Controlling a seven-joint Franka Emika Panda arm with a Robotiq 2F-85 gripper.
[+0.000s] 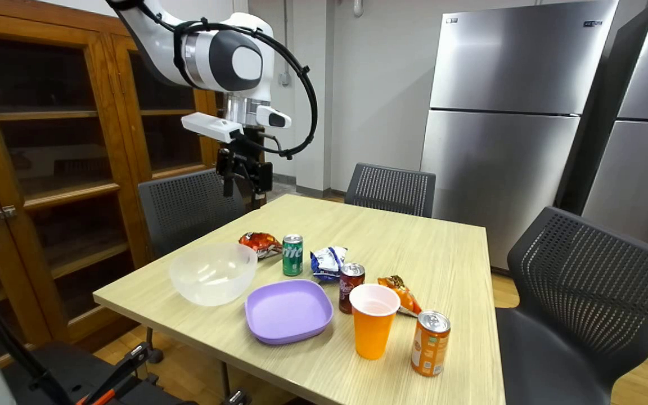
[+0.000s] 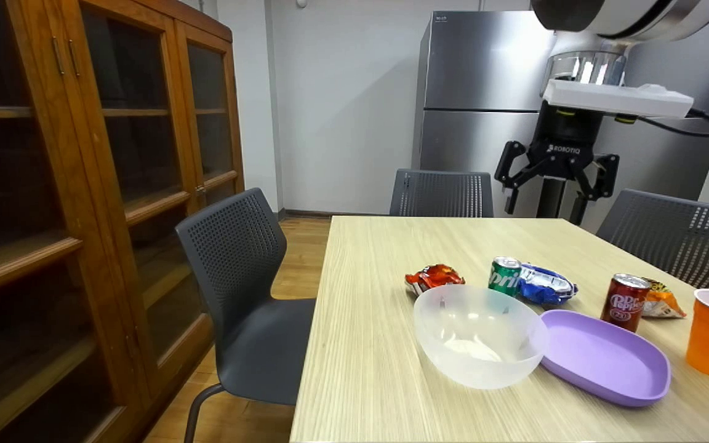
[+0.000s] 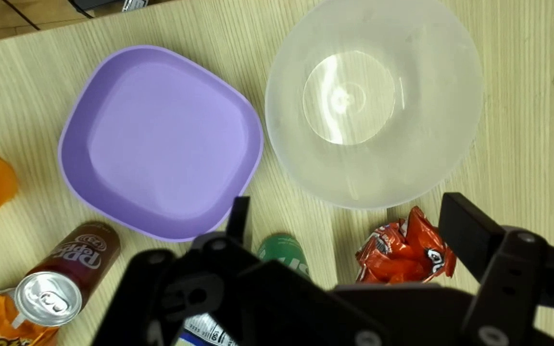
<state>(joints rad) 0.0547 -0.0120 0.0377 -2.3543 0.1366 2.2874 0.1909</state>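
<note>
My gripper (image 2: 544, 206) hangs above the table with its fingers spread and nothing between them. In the wrist view, a crumpled red snack bag (image 3: 402, 250) and a green Sprite can (image 3: 282, 250) appear below the gap between the fingers, the can partly hidden by the gripper. Beyond them lie a translucent bowl (image 3: 435, 101) and a purple plate (image 3: 166, 139), side by side. A blue and white bag (image 1: 328, 263) lies beside the can; the gripper hides most of it in the wrist view. No object touches the fingers.
A Dr Pepper can (image 1: 351, 288), an orange cup (image 1: 373, 332), an orange can (image 1: 431, 344) and an orange snack bag (image 1: 400, 293) are grouped on the table (image 1: 453, 242). Dark chairs (image 2: 244, 295) surround it. A wooden cabinet (image 2: 108, 215) stands alongside.
</note>
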